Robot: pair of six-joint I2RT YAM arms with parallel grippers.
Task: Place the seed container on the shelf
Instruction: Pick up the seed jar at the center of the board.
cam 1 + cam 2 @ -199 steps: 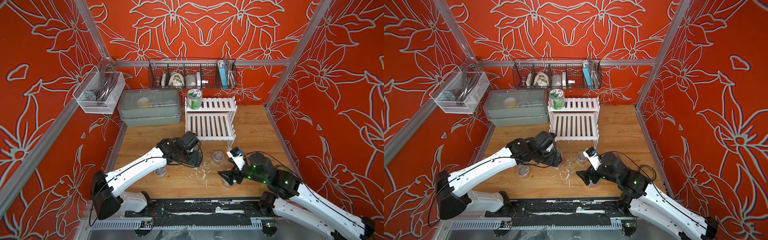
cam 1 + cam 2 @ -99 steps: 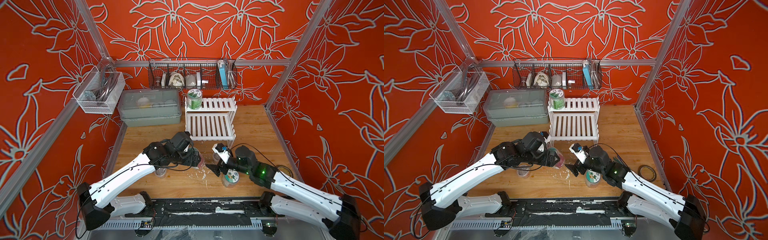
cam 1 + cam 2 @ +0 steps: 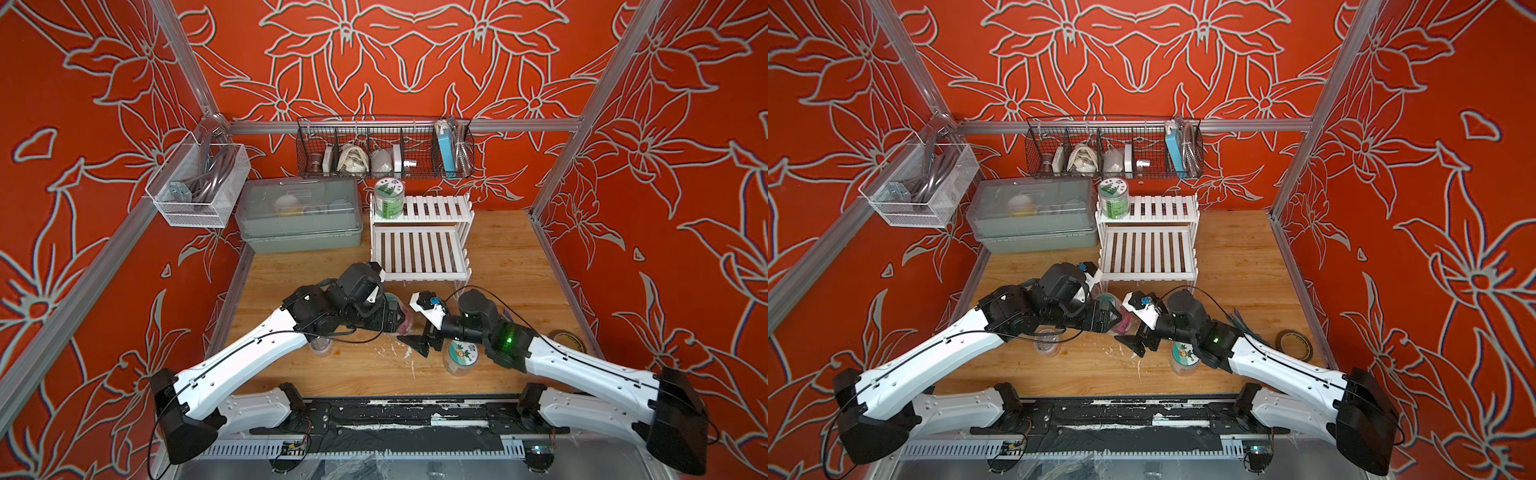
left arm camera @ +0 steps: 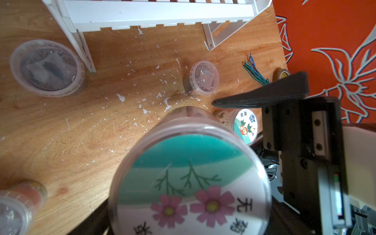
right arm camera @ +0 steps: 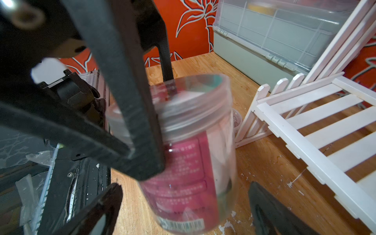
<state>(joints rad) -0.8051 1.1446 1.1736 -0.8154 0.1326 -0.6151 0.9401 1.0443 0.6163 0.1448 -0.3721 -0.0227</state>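
Observation:
The seed container [image 3: 400,319] [image 3: 1119,318] is a clear jar with a pink label and a teal-and-white flowered lid [image 4: 191,179]. It is held tilted above the wooden floor, just in front of the shelf [image 3: 419,253] [image 3: 1146,253]. My left gripper [image 3: 390,321] is shut on it near the lid; one black finger [image 5: 124,97] crosses the jar. My right gripper [image 3: 417,330] [image 5: 183,213] is open, with its fingers standing apart on either side of the jar's bottom end [image 5: 183,203] and not pressing it. A green-labelled jar [image 3: 389,199] stands on the shelf's upper tier.
Another lidded jar [image 3: 461,355] sits under my right arm. Small clear tubs [image 4: 203,78] [image 4: 47,68] stand on the floor near the shelf's legs. A grey lidded box [image 3: 299,216] is left of the shelf. A tape roll [image 3: 567,340] lies at the right. A black wire basket [image 3: 384,149] and a white mesh basket [image 3: 199,187] hang on the walls.
My right gripper has swung left from the table's right side to the jar and now straddles its bottom end. My left arm has drawn back slightly with the jar.

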